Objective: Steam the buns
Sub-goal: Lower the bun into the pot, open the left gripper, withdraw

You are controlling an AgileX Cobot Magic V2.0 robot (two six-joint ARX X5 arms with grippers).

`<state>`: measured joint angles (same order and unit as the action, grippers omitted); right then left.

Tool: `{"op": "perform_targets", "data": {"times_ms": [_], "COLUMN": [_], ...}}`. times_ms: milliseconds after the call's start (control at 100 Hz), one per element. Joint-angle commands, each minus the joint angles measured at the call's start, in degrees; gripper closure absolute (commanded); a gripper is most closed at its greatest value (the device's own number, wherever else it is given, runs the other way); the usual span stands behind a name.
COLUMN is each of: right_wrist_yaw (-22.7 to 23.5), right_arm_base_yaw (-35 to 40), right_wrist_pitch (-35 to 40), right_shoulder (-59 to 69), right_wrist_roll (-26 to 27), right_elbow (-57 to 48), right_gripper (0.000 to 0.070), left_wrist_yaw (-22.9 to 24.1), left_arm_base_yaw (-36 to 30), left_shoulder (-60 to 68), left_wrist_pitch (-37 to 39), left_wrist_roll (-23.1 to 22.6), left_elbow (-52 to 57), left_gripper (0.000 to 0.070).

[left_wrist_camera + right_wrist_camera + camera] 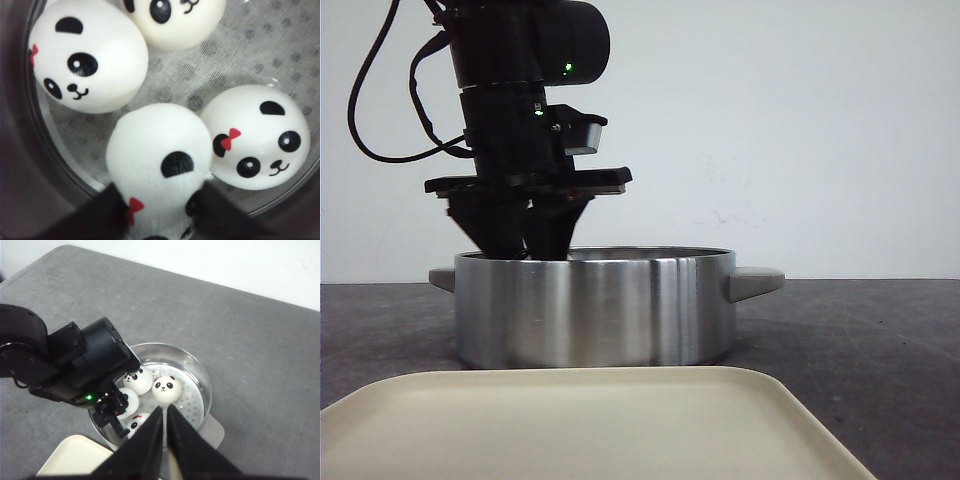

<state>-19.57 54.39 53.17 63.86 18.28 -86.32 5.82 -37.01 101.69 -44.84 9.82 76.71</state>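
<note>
White buns sit in the steel pot, one pinched by the left pincer; right pincer pressed together.

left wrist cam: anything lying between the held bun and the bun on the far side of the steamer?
Nothing lies there. In the left wrist view only bare perforated steamer floor under a thin cloth separates the held bun, between the left gripper fingers, from the far bun.

front view looks low across the table at the pot, left wrist view peers close inside it, right wrist view looks down from high.
</note>
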Motion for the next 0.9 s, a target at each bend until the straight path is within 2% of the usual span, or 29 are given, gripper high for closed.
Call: {"op": "perform_targets", "data": {"times_ms": [0,40,320,480,520,580,670,760,890], "right_wrist_yaw": [-0.2,-0.2,-0.7,-6.5,-7.9,-9.7,-13.7,-18.3,-19.3], "right_arm_base_yaw": [0.7,0.7,0.7,0.7,0.7,0.7,0.7,1.1,2.9], "right_wrist_pitch": [-0.4,-0.4,-0.4,-0.3,-0.3,-0.4,-0.6,-1.7,-9.2], "right_shoulder": [0.5,0.5,0.5,0.5,0.5,0.5,0.5,0.5,-0.4], "right_wrist_roll": [0.8,0.8,0.8,0.2,0.1,0.1,0.1,0.1,0.1], "right_elbow": [-0.9,-0.9,-0.9,-0.5,-0.3,0.2,1.0,2.4,7.1], "right_gripper": [0.0695,0.0695,0.0695,0.0694,0.0694,0.0694,0.0693,0.0693,0.0691], "left_wrist_yaw": [0.0,0.0,0.0,-0.1,-0.7,-1.9,-1.8,-1.7,0.1], "left_arm_base_yaw": [-0.3,-0.3,-0.3,-0.4,-0.5,-0.6,-0.7,-1.2,-1.7], "left_shoulder": [1.3,1.3,0.9,-6.1,-8.7,-13.0,-20.1,-27.3,-37.2], "left_wrist_pitch": [0.2,0.0,-3.5,-0.3,0.5,1.0,1.0,1.3,1.6], "left_wrist_roll": [-0.3,-0.3,0.1,2.3,2.9,2.9,2.9,2.9,2.9], "left_elbow": [1.0,1.1,4.9,6.0,6.0,6.0,5.9,5.9,5.7], "left_gripper": [0.0143,0.0097,0.0104,0.0124,0.0169,0.0273,0.0437,0.0565,0.0648]}}
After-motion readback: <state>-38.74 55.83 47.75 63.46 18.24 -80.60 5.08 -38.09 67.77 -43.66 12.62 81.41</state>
